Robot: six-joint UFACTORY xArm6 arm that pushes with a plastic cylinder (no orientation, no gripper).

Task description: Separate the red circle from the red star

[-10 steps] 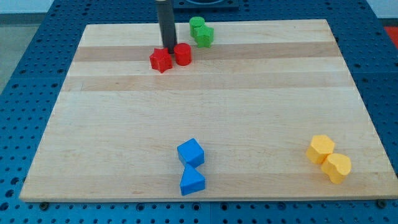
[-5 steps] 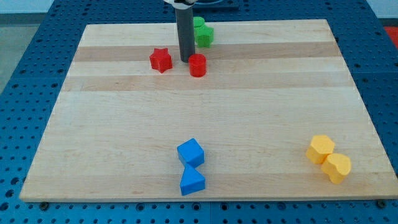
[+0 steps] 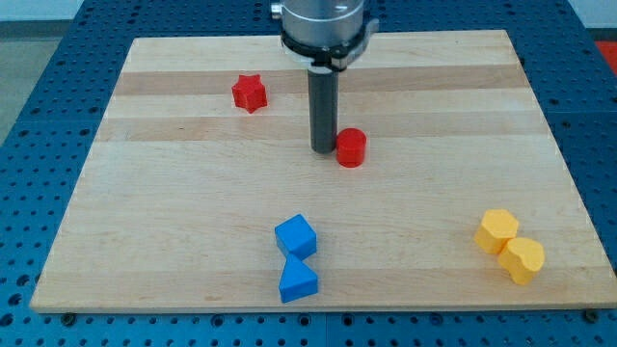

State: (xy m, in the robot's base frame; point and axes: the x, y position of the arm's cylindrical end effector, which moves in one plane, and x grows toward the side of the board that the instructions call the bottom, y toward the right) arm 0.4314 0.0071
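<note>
The red star (image 3: 249,93) lies near the board's upper left. The red circle (image 3: 351,147) stands near the board's middle, well to the right of and below the star. My tip (image 3: 322,149) rests on the board just left of the red circle, touching or almost touching its left side. The rod rises straight up from there to the arm's grey head at the view's top.
A blue cube (image 3: 295,236) and a blue triangular block (image 3: 298,280) sit together at the bottom centre. Two yellow blocks (image 3: 498,230) (image 3: 523,259) sit together at the bottom right. The wooden board (image 3: 145,193) lies on a blue pegboard table.
My tip moved down and to the right, pushing the red circle away from the red star. The star stayed put. The green blocks are now hidden behind the arm.
</note>
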